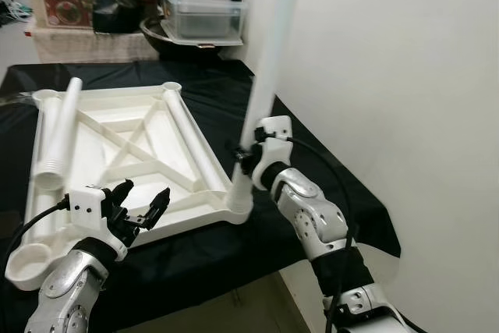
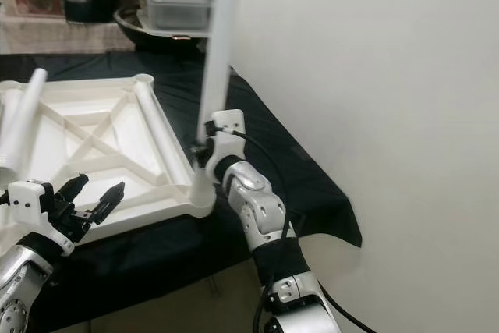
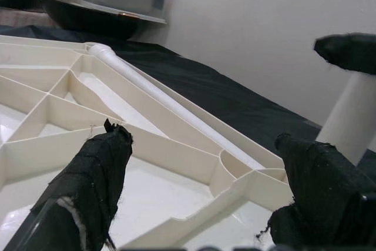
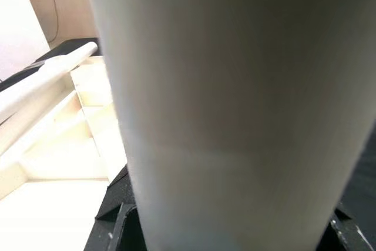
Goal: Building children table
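Standing in the corner socket of the upturned white tabletop (image 1: 140, 146), a white leg (image 1: 269, 60) is gripped by the right gripper (image 1: 243, 154). The left gripper (image 1: 140, 208) is held open above the tabletop's near edge.

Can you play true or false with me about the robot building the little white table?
1. The right gripper holds a white leg standing up in a corner of the tabletop. True.
2. The left gripper is squeezing a leg. False: its fingers are open and hold nothing, above the tabletop's near edge.
3. The tabletop lies on a black cloth. True.
4. All the legs stand upright. False: three other legs lie on the tabletop.
5. The wall beside the table is bright red. False: it is white.
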{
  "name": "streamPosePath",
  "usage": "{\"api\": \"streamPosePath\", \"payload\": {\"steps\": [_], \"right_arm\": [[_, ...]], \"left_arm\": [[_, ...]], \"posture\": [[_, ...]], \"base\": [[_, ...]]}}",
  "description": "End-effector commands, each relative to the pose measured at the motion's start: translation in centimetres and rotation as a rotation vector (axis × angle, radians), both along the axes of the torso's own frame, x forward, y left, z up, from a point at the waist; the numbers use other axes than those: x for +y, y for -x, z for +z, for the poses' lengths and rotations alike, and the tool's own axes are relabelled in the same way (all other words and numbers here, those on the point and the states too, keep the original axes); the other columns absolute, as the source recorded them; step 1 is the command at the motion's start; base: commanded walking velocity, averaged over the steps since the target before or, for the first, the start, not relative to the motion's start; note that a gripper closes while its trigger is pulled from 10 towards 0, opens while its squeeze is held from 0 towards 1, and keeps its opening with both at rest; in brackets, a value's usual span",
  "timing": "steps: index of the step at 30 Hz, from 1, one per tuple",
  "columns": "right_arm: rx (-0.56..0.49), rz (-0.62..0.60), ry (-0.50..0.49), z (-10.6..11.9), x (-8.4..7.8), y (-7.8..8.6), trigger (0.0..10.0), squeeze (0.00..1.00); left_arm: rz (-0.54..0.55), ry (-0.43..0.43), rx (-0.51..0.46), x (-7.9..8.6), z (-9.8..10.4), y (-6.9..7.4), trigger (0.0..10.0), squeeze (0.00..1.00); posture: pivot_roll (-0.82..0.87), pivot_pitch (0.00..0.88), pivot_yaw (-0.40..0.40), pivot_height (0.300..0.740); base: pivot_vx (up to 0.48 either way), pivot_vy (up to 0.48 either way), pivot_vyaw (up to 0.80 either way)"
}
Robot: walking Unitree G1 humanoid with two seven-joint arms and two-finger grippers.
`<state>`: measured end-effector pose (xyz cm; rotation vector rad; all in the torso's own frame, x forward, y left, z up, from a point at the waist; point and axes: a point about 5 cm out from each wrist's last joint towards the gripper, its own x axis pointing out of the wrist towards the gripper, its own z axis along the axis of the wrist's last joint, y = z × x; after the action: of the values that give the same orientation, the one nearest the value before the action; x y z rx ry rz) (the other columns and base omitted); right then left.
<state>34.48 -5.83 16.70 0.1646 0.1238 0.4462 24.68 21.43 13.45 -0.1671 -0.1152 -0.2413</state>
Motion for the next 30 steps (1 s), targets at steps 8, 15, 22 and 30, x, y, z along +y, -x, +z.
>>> {"api": "streamPosePath", "payload": {"steps": [8,15,22,30], "right_arm": [[-0.025,0.35,-0.112,0.3,2.3,1.9,10.0,0.0],[-0.149,0.828,-0.187,3.1,2.8,4.7,10.0,0.0],[-0.189,0.865,-0.165,3.0,3.5,5.0,7.7,0.0],[-0.038,0.243,-0.06,0.2,1.5,0.3,0.0,0.0]], "left_arm": [[-0.014,0.015,0.018,-0.4,-0.5,-0.1,10.0,0.0],[-0.016,0.018,0.018,-0.3,-0.5,-0.1,10.0,0.0],[-0.013,0.019,0.018,-0.3,-0.5,-0.1,10.0,0.0],[-0.014,0.021,0.017,-0.3,-0.5,0.0,10.0,0.0]], "posture": [[0.15,0.0,-0.136,0.74],[0.15,0.0,-0.139,0.74],[0.16,0.0,-0.15,0.74],[0.16,0.0,-0.146,0.74]], "base": [[0.0,0.0,0.0],[0.0,0.0,0.0],[0.0,0.0,0.0],[0.0,0.0,0.0]]}}
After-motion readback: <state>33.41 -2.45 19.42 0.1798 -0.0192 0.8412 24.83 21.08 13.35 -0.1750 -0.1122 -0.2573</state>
